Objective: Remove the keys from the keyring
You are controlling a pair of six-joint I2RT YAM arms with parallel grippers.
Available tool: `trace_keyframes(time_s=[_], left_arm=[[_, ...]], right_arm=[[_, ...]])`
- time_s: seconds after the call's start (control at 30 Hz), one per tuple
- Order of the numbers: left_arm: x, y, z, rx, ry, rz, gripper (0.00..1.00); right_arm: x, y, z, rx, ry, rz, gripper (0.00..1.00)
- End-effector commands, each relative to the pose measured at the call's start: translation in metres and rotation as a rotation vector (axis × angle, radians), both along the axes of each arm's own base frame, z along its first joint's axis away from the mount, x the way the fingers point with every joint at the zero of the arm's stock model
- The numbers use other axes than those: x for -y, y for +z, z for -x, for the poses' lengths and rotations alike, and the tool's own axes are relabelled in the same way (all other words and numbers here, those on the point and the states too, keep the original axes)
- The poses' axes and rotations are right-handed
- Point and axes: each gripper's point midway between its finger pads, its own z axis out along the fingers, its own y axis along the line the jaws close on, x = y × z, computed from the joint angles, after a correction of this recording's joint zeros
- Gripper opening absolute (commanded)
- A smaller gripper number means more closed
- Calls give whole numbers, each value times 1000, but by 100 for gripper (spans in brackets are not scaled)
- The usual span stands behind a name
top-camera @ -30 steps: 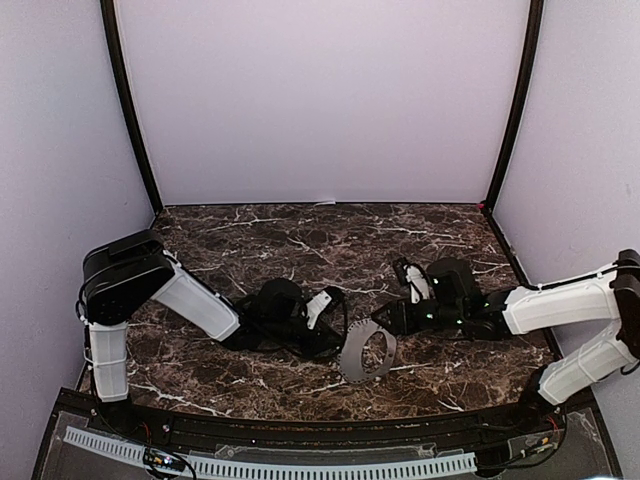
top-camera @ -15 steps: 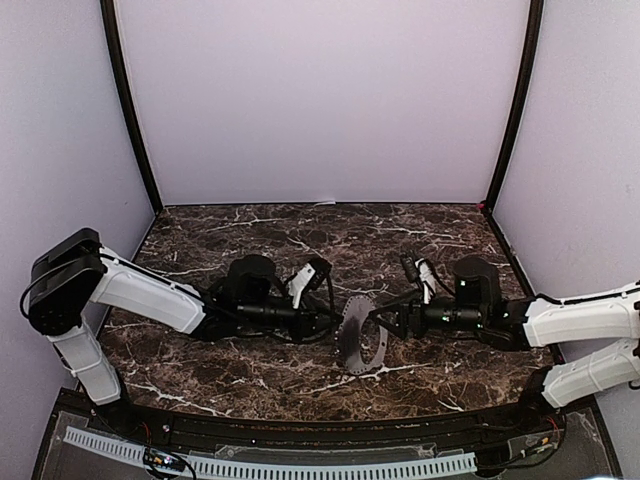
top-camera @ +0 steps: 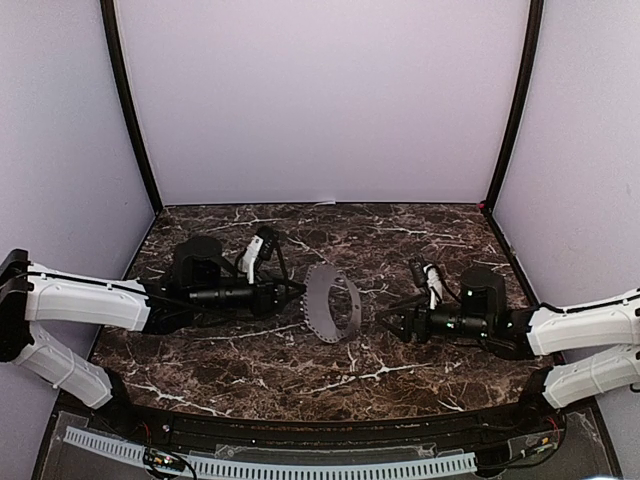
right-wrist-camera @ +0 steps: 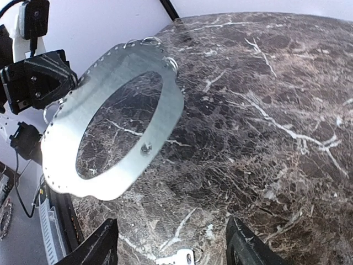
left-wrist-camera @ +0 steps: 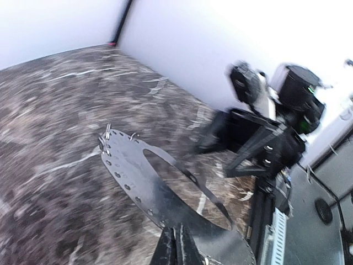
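Dark marble table runs under everything, keyring roughly mid-table. Left arm reaches in low from the keyring's left side, right arm low from its right. Keyring is a pale grey oval loop with a toothed rim, standing on edge and tilted, not flat on the table; can't tell from the top view whether its low edge touches the marble. Left gripper is on the keyring's left rim. In the left wrist view the gripper has its fingers pinched together on the near edge of the keyring, so it's clamped on it. Right gripper sits just to the right of the keyring, not touching it, nose pointed at it. In the right wrist view the gripper has its fingers spread wide with nothing between them, and the keyring hangs out in front with clear marble in the gap. Small pale key-shaped piece lies on the table on the right-gripper side of the keyring, between those two fingers at the frame's bottom edge; too cropped to be sure it's a key. A few small wire loops sit on the keyring's rim.
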Motion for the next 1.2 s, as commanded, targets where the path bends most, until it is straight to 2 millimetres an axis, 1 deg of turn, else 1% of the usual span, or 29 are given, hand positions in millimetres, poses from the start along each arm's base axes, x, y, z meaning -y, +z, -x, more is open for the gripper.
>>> trace_keyframes(time_s=[0.0,0.1,0.17,0.27,0.33,0.47,0.53,0.6,0.67,0.73,0.83,0.93,1.03,1.17], left_arm=[[-58,-49,-33,-162,237,-60,0],[-80,-72,-42,-210,314,-104,0],[-95,-84,-46,-237,365,-126,0],[-115,-101,-50,-253,445,-179,0],[-122,-109,-49,-264,471,-200,0],[-133,-122,-47,-283,507,-239,1],[-137,-127,-46,-290,519,-257,7],[-140,-130,-45,-293,530,-265,18],[-142,-130,-45,-287,540,-267,31],[-143,-126,-46,-273,546,-263,44],[-144,-118,-49,-243,550,-259,56],[-145,-108,-53,-210,555,-258,63],[-147,-100,-56,-184,569,-267,67],[-153,-93,-61,-149,597,-266,72]], right_arm=[[-6,-23,0,-48,-43,43,64],[-22,-50,7,-25,-44,218,63],[-29,-69,11,0,-49,338,63],[-38,-91,18,31,-40,464,63],[-42,-97,22,55,-30,497,63],[-41,-107,27,107,-32,593,63],[-39,-112,31,132,-30,652,64],[-37,-117,34,150,-27,700,64],[-37,-126,39,154,-14,742,65],[-36,-131,41,153,-11,766,65],[-27,-138,40,146,-38,818,65],[-18,-135,37,139,-79,842,65],[-8,-131,35,124,-128,853,65],[13,-132,33,96,-197,910,65]])
